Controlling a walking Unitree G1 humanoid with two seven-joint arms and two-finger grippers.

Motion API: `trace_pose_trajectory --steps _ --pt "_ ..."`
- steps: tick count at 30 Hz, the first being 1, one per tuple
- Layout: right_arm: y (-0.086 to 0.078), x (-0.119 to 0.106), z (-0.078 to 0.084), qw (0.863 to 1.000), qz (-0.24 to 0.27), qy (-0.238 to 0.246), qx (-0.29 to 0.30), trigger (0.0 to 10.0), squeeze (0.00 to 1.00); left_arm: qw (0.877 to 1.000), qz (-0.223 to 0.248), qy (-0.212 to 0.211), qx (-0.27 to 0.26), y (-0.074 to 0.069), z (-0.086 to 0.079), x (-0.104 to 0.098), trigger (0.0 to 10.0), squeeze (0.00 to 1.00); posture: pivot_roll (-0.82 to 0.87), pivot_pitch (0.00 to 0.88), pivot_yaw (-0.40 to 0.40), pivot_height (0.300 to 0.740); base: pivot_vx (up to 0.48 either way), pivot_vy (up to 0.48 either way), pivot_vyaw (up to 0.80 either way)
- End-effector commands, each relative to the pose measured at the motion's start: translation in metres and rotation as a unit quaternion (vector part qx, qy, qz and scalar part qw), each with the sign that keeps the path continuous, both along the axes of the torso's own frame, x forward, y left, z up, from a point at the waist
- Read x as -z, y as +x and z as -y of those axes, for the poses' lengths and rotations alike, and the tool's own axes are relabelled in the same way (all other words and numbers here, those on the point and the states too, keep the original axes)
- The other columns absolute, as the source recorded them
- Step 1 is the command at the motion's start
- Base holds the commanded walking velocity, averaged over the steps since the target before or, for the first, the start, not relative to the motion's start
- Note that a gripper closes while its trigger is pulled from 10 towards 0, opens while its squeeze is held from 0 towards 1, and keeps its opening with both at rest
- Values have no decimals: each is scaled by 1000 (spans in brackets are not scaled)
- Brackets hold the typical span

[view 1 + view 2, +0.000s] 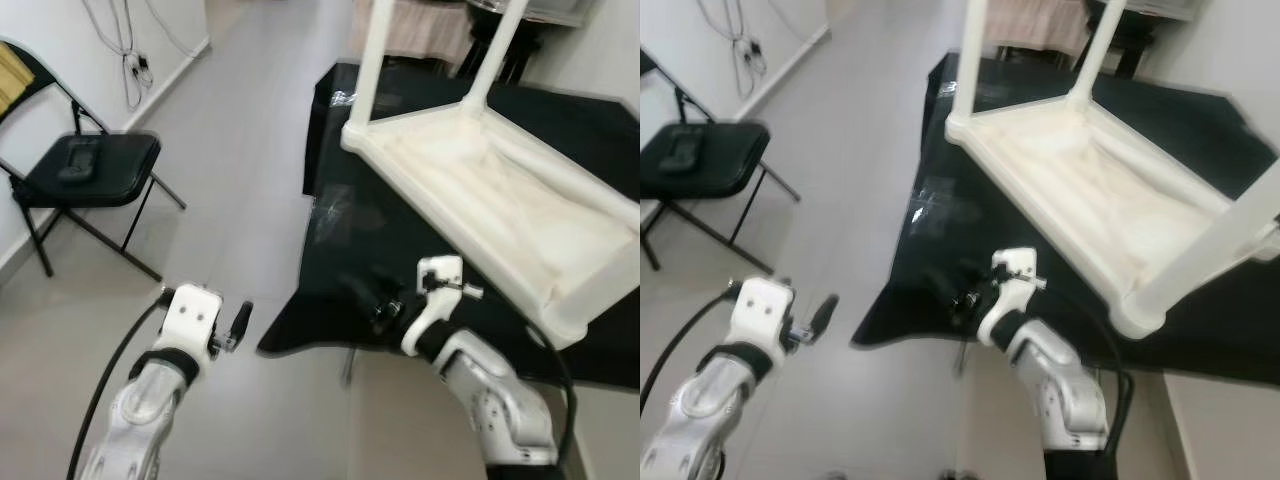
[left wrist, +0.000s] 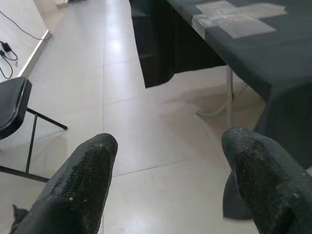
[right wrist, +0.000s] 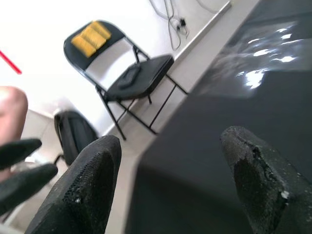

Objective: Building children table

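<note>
Right end effector (image 1: 385, 308) is hovering low-centre of frame over the near edge of the counter (image 1: 340, 215), fingers (image 3: 92, 180) spread wide, gripping nothing. Left end effector (image 1: 238, 322) is hanging at lower left out over the floor (image 1: 230, 150), fingers (image 2: 87, 175) also apart and empty. The children's table (image 1: 500, 200) is lying upside down on the black-draped counter, filling the upper right of frame, legs (image 1: 372, 55) pointing up, near corner overhanging toward the right arm. It's looking like moulded white plastic: probably light and stiff but bulky, smooth and a bit slippery, so likely to skate on the glossy cloth if pushed. Best hold, I'm guessing, is the rim (image 1: 440, 215) of the upturned top or a leg close to its socket; grabbing a leg high up is risking levering the joint. A black folding chair (image 1: 90, 170) is sitting at upper left, well apart.
</note>
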State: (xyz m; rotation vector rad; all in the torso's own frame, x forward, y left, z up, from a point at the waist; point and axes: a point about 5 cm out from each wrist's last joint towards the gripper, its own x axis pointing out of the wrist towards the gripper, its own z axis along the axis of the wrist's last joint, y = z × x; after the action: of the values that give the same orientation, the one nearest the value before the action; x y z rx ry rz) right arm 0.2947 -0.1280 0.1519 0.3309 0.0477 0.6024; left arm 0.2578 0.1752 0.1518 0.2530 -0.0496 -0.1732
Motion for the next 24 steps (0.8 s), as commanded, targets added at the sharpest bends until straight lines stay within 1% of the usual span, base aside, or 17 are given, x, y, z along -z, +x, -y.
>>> trace_pose_trajectory --steps 1,2,3,4,5,7,10,12,15,16,17,18,19,20,21,22,24 --pt "1 1 6 1000 1 -11 22 10000 0 1000 -14 -6 9 -2 1 8 10000 0 77 180 -125 740 0 0 0" --pt "5 3 10 998 -3 -23 55 10000 0 1000 -17 -8 13 -2 2 9 10000 0 76 181 -125 740 0 0 0" --pt "5 3 10 998 -3 -23 55 10000 0 1000 -17 -8 13 -2 2 9 10000 0 76 181 -125 740 0 0 0" --pt "7 4 15 996 -9 -27 81 10000 0 999 -20 -18 21 -3 4 10 10000 0 76 181 -125 740 0 0 0" --pt "7 4 15 996 -9 -27 81 10000 0 999 -20 -18 21 -3 4 10 10000 0 76 181 -125 740 0 0 0" --pt "10 8 25 990 -23 -37 136 10000 0 998 -32 -45 27 -4 8 14 10000 0 74 181 -124 740 0 -450 0" --pt "10 9 26 989 -24 -35 140 10000 0 998 -34 -50 30 -5 9 16 10000 0 71 182 -123 740 0 -450 0" --pt "6 8 26 994 -15 -38 103 10000 0 997 -34 -54 34 -4 10 16 10000 0 69 183 -123 740 0 -446 0" --pt "4 7 25 996 -7 -44 82 10000 0 997 -33 -55 36 -4 11 15 10000 0 71 182 -124 740 0 -449 0" --pt "3 4 25 998 4 -48 48 10000 0 997 -32 -56 39 -4 11 15 10000 0 71 182 -124 740 0 -450 0" --pt "3 4 25 998 4 -48 48 10000 0 997 -32 -56 39 -4 11 15 10000 0 71 182 -124 740 0 -450 0" --pt "1 1 24 999 14 -52 9 10000 0 997 -31 -56 43 -4 12 15 10000 0 70 182 -122 740 0 -450 0" --pt "0 -1 24 998 20 -54 -16 10000 0 997 -31 -56 46 -4 13 15 10000 0 70 182 -122 740 0 -450 0" --pt "0 -1 24 998 20 -54 -16 10000 0 997 -31 -56 46 -4 13 15 10000 0 70 182 -122 740 0 -450 0" --pt "-5 -4 25 995 33 -66 -64 10000 0 997 -30 -57 50 -4 13 14 10000 0 72 182 -122 740 0 -450 0" --pt "-10 -7 27 991 37 -67 -113 10000 0 996 -29 -58 54 -4 14 14 10000 0 73 182 -119 740 0 -450 0" --pt "-10 -7 27 991 37 -67 -113 10000 0 996 -29 -58 54 -4 14 14 10000 0 73 182 -119 740 0 -450 0"
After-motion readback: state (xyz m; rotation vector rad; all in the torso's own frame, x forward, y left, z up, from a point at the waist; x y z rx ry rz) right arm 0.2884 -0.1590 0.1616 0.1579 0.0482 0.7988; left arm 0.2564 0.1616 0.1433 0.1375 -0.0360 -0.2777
